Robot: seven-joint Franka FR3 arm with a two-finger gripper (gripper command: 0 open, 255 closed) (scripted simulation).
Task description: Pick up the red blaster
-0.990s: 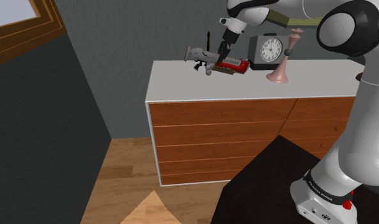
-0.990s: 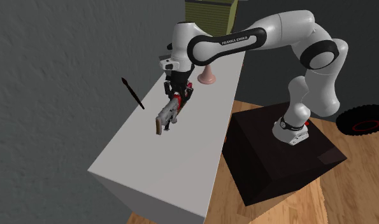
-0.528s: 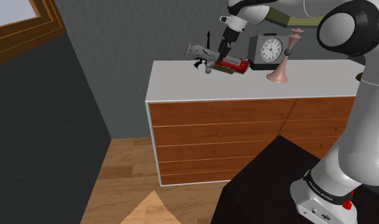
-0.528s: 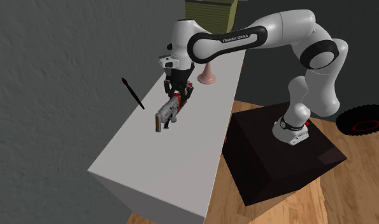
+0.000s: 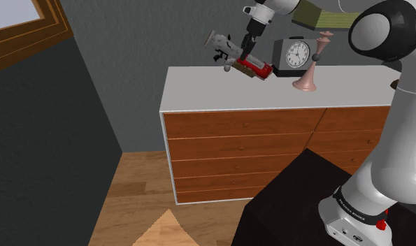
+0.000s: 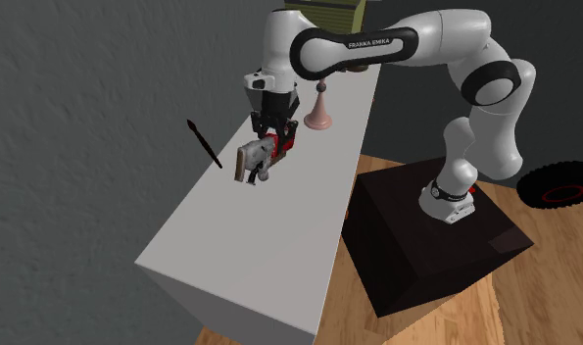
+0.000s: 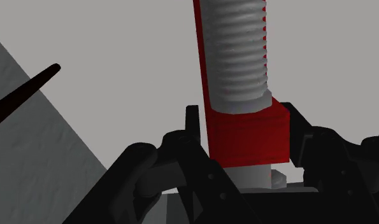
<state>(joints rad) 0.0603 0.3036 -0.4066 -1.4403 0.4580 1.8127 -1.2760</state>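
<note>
The blaster [image 5: 235, 54] is red at the rear with a grey ribbed barrel. It hangs tilted above the white dresser top [image 5: 269, 94], grey muzzle raised toward the shoulder view's left. My gripper [image 5: 249, 54] is shut on its red rear part. In the second exterior view the blaster [image 6: 258, 159] hangs under the gripper [image 6: 274, 140], off the top [image 6: 269, 245]. The wrist view has the black fingers [image 7: 194, 146] clasping the red block of the blaster [image 7: 240, 95] from both sides.
A thin black stick [image 6: 205, 143] stands slanted near the wall beside the blaster. A dark clock [image 5: 294, 54] and a pink chess-piece figure [image 5: 308, 73] stand on the dresser behind the gripper. The dresser has brown drawers [image 5: 269, 150]. My black stand [image 5: 311, 203] sits on the wood floor.
The gripper has risen with the blaster, lifting it off the dresser top. Its grey muzzle has tipped upward.
</note>
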